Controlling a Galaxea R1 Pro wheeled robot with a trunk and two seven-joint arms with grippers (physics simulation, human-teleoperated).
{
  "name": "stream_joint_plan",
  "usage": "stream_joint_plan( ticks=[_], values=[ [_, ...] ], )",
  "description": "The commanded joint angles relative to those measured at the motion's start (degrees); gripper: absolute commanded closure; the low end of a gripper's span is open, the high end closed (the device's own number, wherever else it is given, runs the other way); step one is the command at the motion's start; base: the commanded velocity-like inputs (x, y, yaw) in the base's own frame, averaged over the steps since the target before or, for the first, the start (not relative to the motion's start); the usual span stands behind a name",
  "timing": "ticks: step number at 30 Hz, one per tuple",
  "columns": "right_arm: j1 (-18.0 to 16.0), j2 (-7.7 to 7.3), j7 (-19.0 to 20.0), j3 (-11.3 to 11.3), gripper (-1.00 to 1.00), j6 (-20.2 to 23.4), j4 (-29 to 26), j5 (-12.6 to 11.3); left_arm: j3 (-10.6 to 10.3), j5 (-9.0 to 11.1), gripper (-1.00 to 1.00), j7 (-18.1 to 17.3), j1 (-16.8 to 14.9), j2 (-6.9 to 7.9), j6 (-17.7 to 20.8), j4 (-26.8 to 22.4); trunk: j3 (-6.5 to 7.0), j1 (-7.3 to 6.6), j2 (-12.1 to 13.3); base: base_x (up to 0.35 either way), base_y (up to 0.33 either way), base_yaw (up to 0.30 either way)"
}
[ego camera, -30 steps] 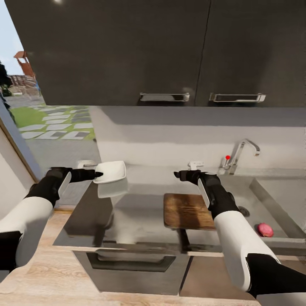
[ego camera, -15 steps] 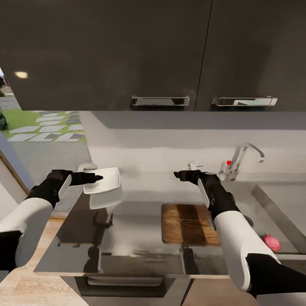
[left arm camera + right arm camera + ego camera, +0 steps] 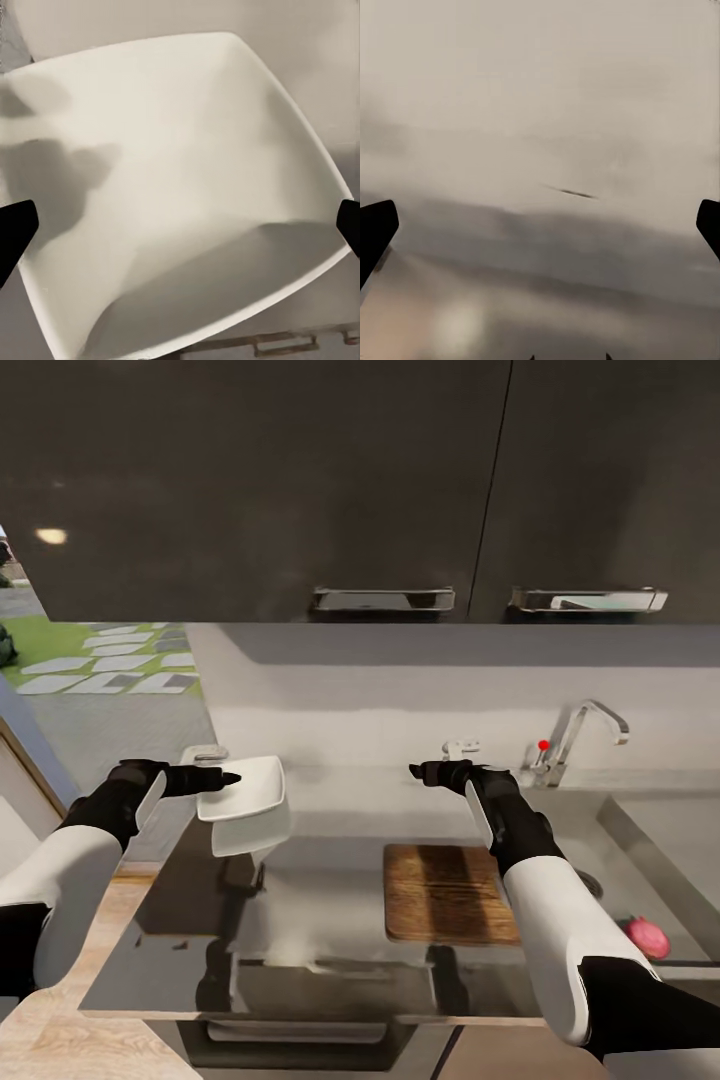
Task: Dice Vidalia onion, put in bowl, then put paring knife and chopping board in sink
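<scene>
right arm (image 3: 560, 920) hiding chopping board (image 3: 445, 878) corner, sink (image 3: 640, 850) cut off

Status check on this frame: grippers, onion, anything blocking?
Left gripper open at the bowl. Right gripper open, empty, above the countertop. Onion in the sink; chopping board bare. Nothing blocking.

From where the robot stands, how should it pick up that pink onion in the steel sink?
The round pink onion lies low in the steel sink, near its front wall. Probably best from straight above with the right claw, fingers across its widest middle: it is round, with no handle, and the wall blocks a sideways approach.
</scene>
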Motion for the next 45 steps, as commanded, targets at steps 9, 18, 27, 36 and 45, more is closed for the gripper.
stream_joint_plan(
  ticks=[9,18,27,36,45],
  values=[
    [-0.06,0.09,0.51,-0.33,-1.0,0.25,-0.08,0.65,0.07,0.0,-1.0,-0.2,-0.06,0.43,0.28,-0.06,-0.13,0.04,-0.13,0.018,0.016,0.0],
    [-0.06,0.09,0.51,-0.29,-1.0,0.25,-0.08,0.68,0.07,0.0,-1.0,-0.2,-0.05,0.41,0.27,0.01,-0.13,0.04,-0.13,0.061,0.13,0.0],
    [2.1,0.09,0.51,-0.31,-1.0,-4.6,-1.19,0.82,0.06,0.0,-1.0,-0.2,-0.05,0.38,-0.95,1.43,-0.13,0.04,-0.13,0.023,0.052,0.0],
    [9.19,0.09,0.51,-0.28,-1.0,-19.26,-9.39,0.96,0.07,0.0,-1.0,-0.13,-0.05,0.38,-2.46,2.09,-0.13,0.04,-0.13,0.001,0.003,0.0],
    [16.02,0.09,0.62,-0.28,-1.0,-20.49,-21.31,0.84,0.07,0.0,-1.0,1.37,-0.06,0.23,0.03,4.2,-0.13,0.04,-0.13,0.0,0.0,0.0]
  ],
)
